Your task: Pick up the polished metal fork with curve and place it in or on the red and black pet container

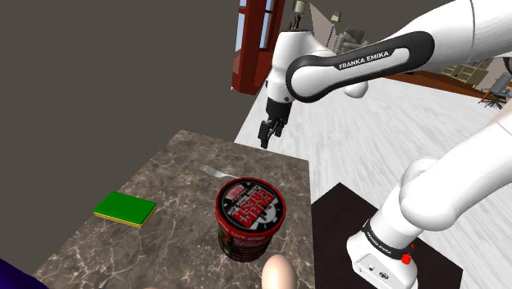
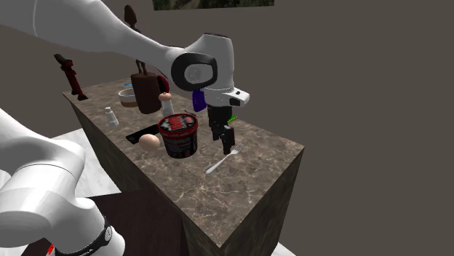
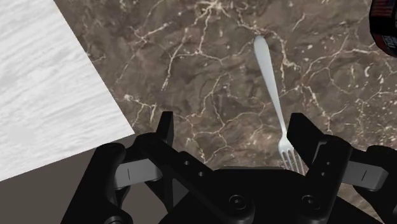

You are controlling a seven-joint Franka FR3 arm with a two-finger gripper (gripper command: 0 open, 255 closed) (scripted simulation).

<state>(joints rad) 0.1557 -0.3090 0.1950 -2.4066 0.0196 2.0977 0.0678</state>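
Pincer [image 3: 232,130] is hovering released over bench [image 3: 191,63]; wrist view is showing fork [image 3: 270,83] tines beside one finger [image 3: 304,137], shoulder view the red-black container [image 1: 249,215].

A: Item one: we log the gripper [image 3: 233,127], fingers apart, clasping nothing.
B: Item two: we log a silver fork [image 3: 270,89] on the marble counter [image 3: 191,63], tines just beside one finger, handle pointing away from the hand.
A: Item three: a red-and-black container [image 3: 385,25], farther out on that finger's side.

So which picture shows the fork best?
The wrist view: the fork lies close to the open claw, handle and tines clear. The shoulder view and second exterior view show it small, near the red and black container.
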